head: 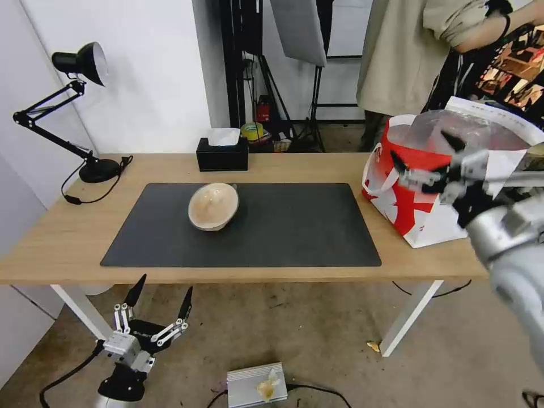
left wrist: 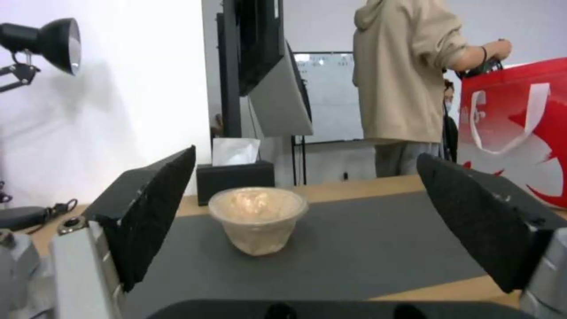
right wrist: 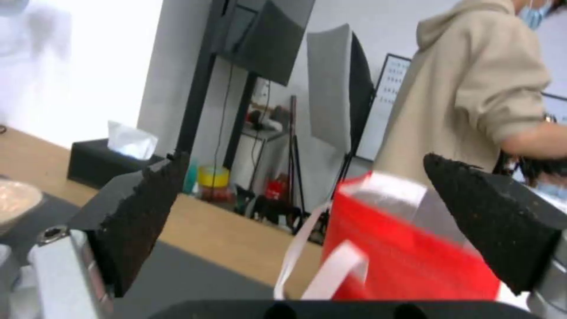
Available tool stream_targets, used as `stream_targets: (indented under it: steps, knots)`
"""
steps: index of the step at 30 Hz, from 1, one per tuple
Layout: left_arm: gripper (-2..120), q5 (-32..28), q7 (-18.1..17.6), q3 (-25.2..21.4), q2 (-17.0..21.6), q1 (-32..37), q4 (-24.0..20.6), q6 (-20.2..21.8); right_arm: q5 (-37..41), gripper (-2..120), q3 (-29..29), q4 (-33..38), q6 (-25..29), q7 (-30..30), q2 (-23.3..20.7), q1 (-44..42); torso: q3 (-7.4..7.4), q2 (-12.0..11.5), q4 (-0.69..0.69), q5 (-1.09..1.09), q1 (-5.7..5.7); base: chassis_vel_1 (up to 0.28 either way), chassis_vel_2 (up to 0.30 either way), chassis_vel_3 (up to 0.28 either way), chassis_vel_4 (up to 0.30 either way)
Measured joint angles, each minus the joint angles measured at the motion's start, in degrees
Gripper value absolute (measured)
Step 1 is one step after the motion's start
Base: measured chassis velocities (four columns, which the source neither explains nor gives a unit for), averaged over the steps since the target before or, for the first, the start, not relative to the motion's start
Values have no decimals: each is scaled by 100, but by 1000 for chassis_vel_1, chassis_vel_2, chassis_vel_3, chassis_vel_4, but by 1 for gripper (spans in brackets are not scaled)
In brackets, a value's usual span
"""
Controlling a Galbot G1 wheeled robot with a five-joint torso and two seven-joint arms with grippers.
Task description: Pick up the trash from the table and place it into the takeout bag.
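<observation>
Beige bowl (head: 213, 206) sits on the mat (head: 294, 226); right gripper (head: 430, 164) spread empty above takeout bag (head: 413, 215), left gripper (head: 160, 303) spread in front of the table (head: 51, 243).

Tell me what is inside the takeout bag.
The takeout bag stands open with clear, shiny plastic showing at its mouth. The right hand, open and empty, is beside that mouth. Anything deeper is hidden by the bag's walls.

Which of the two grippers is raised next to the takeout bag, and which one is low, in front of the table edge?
The right gripper, open, is raised beside the takeout bag. The left gripper, also open, hangs low before the table.
</observation>
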Motion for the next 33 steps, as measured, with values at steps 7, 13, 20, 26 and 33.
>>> stream_targets:
  steps: [7,13,20,26,33]
  knots:
    - [100,-6,-67,-6,1,-14,-164,108,-441,100,129,282,279,-212,669,-784,0,0,2,-1,0,0,0,0,0]
    - [100,-5,-74,81,19,-49,-180,166,-700,100,147,456,418,-374,1070,-1259,0,0,1,1,0,0,0,0,0]
    - [100,4,-144,221,107,-113,-202,276,-1200,100,-3,604,699,-666,1598,-1853,0,0,0,1,0,0,0,0,0]
    - [100,3,-229,238,168,-139,-359,417,-1585,100,-238,616,887,-843,1997,-2103,0,-1,1,0,0,0,0,0,0]
    - [100,8,-269,257,191,-177,-489,543,-1969,100,-519,581,1101,-996,2332,-2286,0,0,0,1,0,0,0,0,0]
